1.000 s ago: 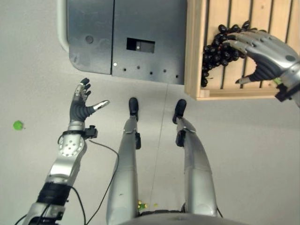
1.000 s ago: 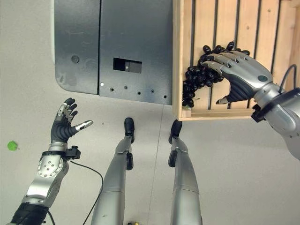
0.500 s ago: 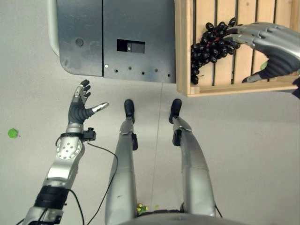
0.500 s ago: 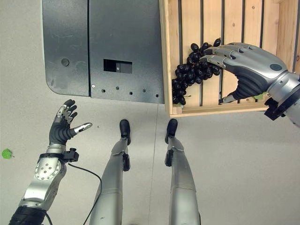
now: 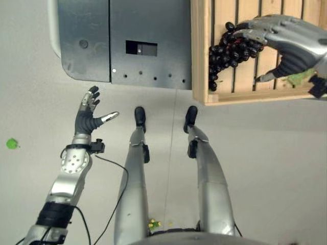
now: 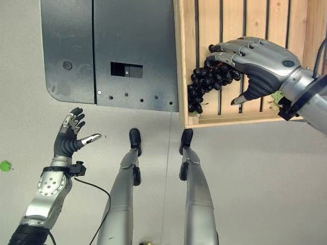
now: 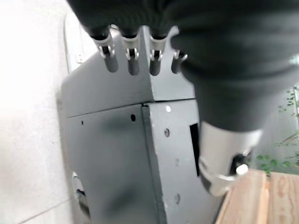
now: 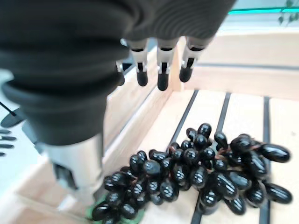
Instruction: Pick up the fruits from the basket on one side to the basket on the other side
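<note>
**Black grapes wait under an open hand**

Black grapes [image 5: 232,50] lie in a bunch on the slats of a wooden crate [image 5: 199,56], near its left wall, as seen from the left eye. The right hand [image 5: 286,43] hangs over the bunch with fingers spread and thumb apart, holding nothing. The left hand [image 5: 91,115] stands idle over the floor, fingers straight and empty.

From the right eye, the grasp looks yet to be made: the right hand's fingertips [image 6: 217,49] reach the top of the bunch, and the next move appears to call for a lowering and a closing round the cluster before any carry to the other side. A grey metal cabinet [image 6: 110,51] stands just beside the crate, and a small green object [image 6: 5,165] lies well apart on the floor.

Along the left wrist, the cabinet sits beyond straight fingers [image 7: 133,58].

Along the right wrist, the grapes lie below the fingers, and the crate wall close by could crowd the grip.
</note>
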